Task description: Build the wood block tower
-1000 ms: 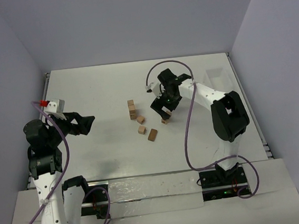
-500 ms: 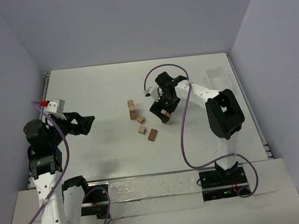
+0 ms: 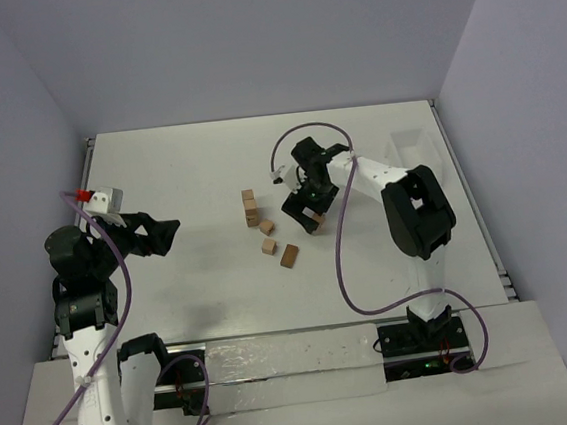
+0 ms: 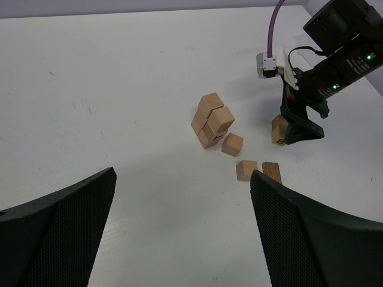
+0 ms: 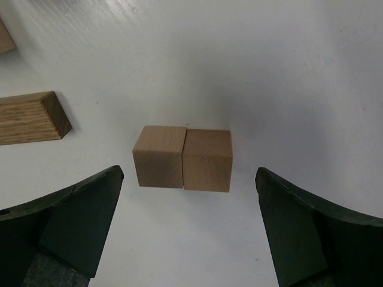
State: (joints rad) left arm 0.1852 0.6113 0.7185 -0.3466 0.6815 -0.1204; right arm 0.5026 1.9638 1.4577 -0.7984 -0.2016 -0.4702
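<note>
Two tan wood blocks (image 5: 182,158) lie side by side on the white table, touching. My right gripper (image 5: 188,179) hangs open just above them, one finger on each side and nothing held; from above it is the right gripper (image 3: 307,212). A short tower (image 3: 250,208) of several cubes stands left of it, also seen as the tower (image 4: 210,119). Loose blocks (image 3: 268,246) lie in front of the tower, among them a darker oak piece (image 3: 289,256). My left gripper (image 3: 170,231) hovers open and empty at the far left, well short of the blocks, shown as the left gripper (image 4: 182,176).
A white plastic bin (image 3: 413,148) sits at the back right, beside the right arm. Purple cables loop over both arms. Grey walls close in the table on three sides. The oak piece (image 5: 30,118) lies just left of the right gripper's fingers.
The right gripper has shifted slightly forward and left over the pair of blocks, and its arm has folded in closer. The left arm and the other blocks have not moved.
</note>
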